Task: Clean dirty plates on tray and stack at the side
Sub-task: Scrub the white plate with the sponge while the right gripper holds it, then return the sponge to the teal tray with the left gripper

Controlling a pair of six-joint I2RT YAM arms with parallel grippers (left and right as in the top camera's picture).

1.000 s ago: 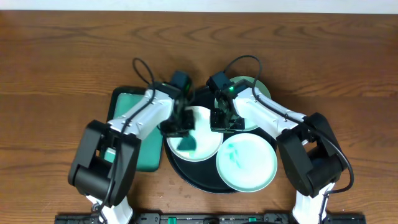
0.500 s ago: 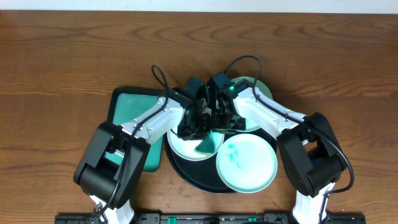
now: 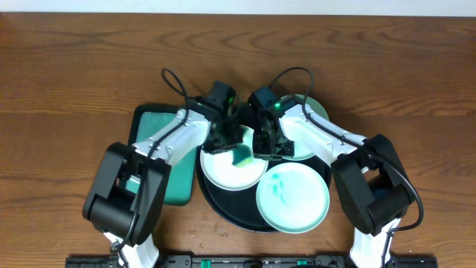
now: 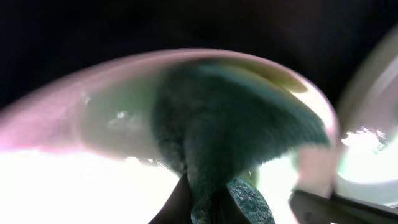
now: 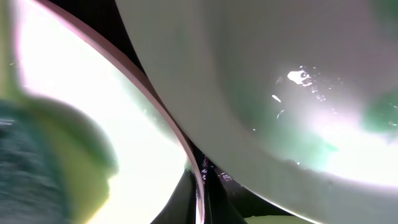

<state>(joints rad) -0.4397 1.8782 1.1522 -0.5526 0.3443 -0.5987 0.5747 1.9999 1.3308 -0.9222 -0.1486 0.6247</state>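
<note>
On a wood-grain table (image 3: 74,67), a round black tray (image 3: 223,207) carries 3 small plates: a white plate (image 3: 223,173) at left, a teal-smeared mint plate (image 3: 294,197) in front, and a second mint plate (image 3: 312,112) at its rear right edge. The left pincer (image 3: 229,140) pinches a green sponge (image 3: 242,155) against the white plate. The right pincer (image 3: 266,145) clamps that plate's rim.

Blurred teal sponge (image 4: 231,127) — on white plate (image 4: 74,177)

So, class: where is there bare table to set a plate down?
Bare tabletop lies right of the black tray, left of the teal tray, and along the far edge. Crowded: the black tray itself, with three plates, left gripper and right gripper.
</note>
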